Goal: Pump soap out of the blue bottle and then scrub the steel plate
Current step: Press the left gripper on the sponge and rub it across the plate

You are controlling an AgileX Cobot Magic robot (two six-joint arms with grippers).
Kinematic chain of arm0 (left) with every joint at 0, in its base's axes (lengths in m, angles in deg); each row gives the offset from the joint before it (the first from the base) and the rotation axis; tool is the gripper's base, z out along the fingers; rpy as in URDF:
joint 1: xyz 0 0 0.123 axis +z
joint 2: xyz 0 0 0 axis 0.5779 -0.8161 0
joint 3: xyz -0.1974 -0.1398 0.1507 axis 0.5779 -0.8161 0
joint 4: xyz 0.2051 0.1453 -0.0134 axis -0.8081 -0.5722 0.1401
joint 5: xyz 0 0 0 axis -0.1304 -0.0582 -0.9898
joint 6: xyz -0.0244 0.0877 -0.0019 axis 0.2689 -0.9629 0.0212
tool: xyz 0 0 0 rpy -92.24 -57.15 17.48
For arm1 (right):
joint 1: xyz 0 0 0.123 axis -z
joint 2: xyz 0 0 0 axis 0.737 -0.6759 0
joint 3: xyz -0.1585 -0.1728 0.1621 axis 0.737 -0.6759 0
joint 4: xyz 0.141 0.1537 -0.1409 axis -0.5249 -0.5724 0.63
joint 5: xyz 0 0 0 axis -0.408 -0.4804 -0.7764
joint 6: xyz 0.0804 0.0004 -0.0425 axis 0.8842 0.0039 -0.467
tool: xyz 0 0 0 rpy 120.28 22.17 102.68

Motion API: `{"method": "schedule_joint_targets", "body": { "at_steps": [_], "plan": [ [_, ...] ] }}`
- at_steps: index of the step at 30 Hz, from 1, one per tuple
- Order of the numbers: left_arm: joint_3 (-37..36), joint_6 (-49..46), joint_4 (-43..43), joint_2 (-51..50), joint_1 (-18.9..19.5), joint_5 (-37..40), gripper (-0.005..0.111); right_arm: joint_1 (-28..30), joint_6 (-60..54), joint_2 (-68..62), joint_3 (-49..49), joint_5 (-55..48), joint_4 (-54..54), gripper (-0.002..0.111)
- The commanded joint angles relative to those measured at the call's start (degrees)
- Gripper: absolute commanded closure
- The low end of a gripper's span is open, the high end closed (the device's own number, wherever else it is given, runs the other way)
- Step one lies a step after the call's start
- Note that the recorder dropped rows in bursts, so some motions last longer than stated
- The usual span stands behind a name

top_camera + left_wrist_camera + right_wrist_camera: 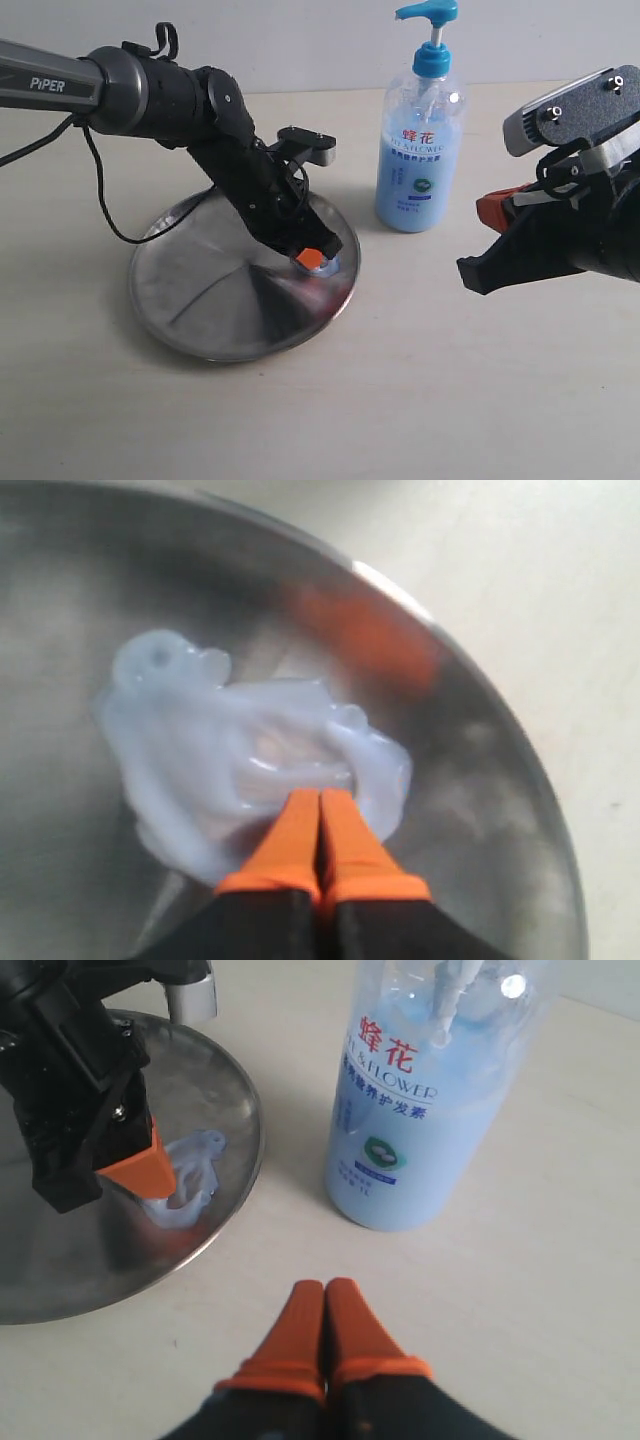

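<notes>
The steel plate (210, 300) lies on the table left of centre. A pale blue soap smear (190, 770) spreads over its right part, also seen as soap (195, 1175) in the right wrist view. My left gripper (312, 259) is shut, its orange tips (320, 798) pressed into the smear. The blue bottle (420, 150) stands upright just right of the plate, bottle (420, 1110) close before the right wrist. My right gripper (326, 1286) is shut and empty, held above the table to the right of the bottle, gripper (485, 275) in the exterior view.
The left arm's black cable (105, 200) loops down beside the plate's far left rim. The plate's rim (235, 1195) lies a short gap from the bottle's base. Bare beige table (420, 390) stretches in front.
</notes>
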Motion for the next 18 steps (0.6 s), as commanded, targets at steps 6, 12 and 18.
{"method": "schedule_joint_targets", "body": {
  "at_steps": [6, 12, 18],
  "plan": [
    [-0.4, -4.0, 6.4, -0.4, -0.4, -3.3, 0.107, 0.0, -0.5, 0.4, -0.2, -0.1, 0.5, 0.108],
    [-0.4, -3.7, 6.5, -0.4, -0.4, -10.3, 0.107, 0.0, -0.5, 0.4, -0.2, -0.1, 0.5, 0.108],
    [-0.4, -3.7, 5.9, -0.4, -0.4, -13.7, 0.107, 0.0, -0.5, 0.4, -0.2, -0.1, 0.5, 0.108]
  ]
}}
